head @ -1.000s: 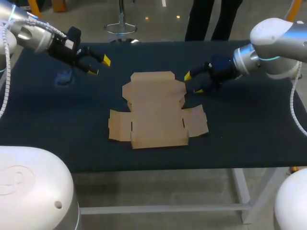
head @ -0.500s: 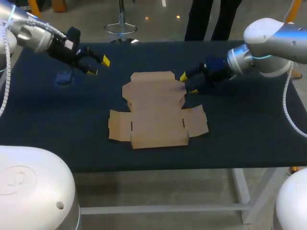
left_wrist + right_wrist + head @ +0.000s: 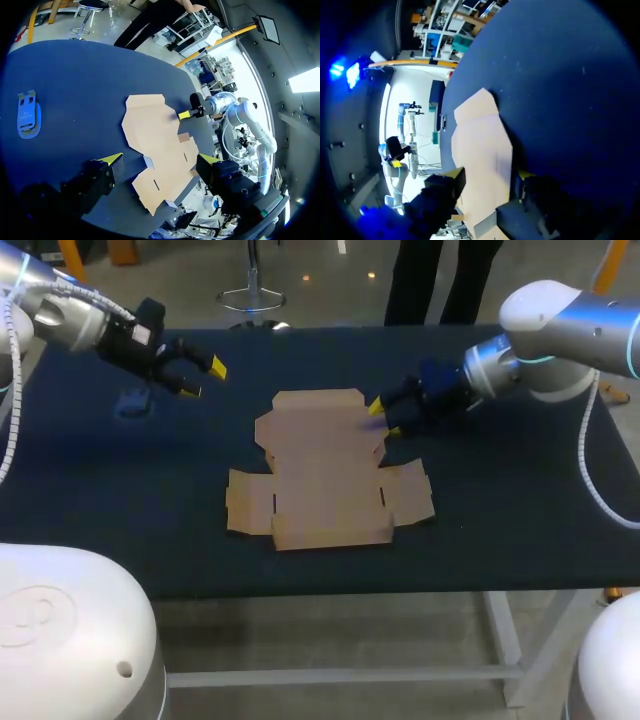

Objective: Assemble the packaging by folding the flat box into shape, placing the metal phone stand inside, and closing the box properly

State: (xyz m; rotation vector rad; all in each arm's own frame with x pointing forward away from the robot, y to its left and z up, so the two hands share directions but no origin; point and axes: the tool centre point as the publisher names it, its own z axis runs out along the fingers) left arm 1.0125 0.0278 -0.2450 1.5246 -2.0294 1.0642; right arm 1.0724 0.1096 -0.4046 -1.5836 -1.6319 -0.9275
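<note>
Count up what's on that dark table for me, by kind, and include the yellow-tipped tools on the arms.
1 flat cardboard box
1 blue phone stand
2 yellow-tipped tools: the left tool and the right tool, both open
Total: 4

On our desk (image 3: pixel 520 510) the flat box (image 3: pixel 325 472) lies ahead of our left hand (image 3: pixel 205 379), well apart from it. Our right hand (image 3: pixel 384 418) sits at the box's far right edge. The phone stand (image 3: pixel 132 402) lies beside our left hand, away from the box.
</note>
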